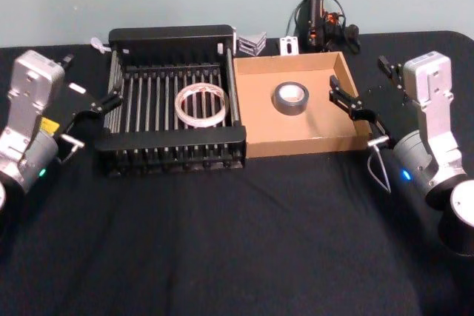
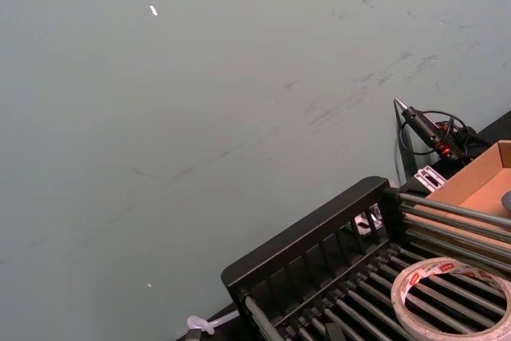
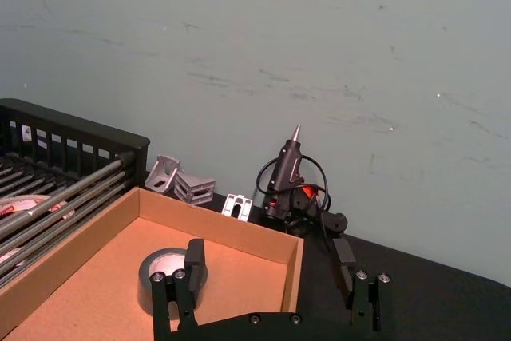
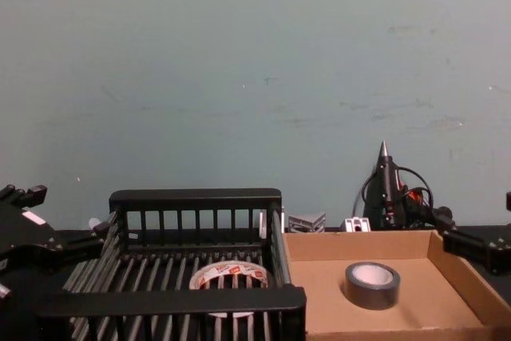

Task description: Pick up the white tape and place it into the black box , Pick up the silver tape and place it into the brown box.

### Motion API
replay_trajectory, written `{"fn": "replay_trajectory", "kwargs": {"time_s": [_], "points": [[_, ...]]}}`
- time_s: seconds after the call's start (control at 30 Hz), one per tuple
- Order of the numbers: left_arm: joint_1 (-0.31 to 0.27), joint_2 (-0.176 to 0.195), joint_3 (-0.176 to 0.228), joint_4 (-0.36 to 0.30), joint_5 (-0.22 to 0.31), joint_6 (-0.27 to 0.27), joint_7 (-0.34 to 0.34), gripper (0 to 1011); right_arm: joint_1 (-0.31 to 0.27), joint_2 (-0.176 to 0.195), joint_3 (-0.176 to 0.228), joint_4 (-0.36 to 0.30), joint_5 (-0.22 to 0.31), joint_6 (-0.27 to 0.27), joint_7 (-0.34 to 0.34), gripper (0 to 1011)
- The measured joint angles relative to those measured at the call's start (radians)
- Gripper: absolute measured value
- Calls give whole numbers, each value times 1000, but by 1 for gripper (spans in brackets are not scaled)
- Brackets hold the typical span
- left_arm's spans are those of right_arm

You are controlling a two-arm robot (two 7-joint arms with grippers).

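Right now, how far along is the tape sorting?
Both placements look done. The white tape lies on the black box's floor, and the silver tape sits in the brown box. Nothing is in hand: the left gripper and right gripper are open, outside the boxes. Nothing left to place.

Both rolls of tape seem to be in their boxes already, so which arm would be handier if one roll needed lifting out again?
It depends on the roll. The left gripper sits beside the black box holding the white tape. The right gripper hangs at the brown box edge, near the silver tape. Each suits its own side.
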Motion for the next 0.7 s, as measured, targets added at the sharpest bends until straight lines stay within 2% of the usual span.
{"fn": "replay_trajectory", "kwargs": {"time_s": [0.7], "points": [[0, 0, 0, 0, 0, 0, 0, 1001, 0, 0, 0, 0, 0, 0, 0, 1003]]}}
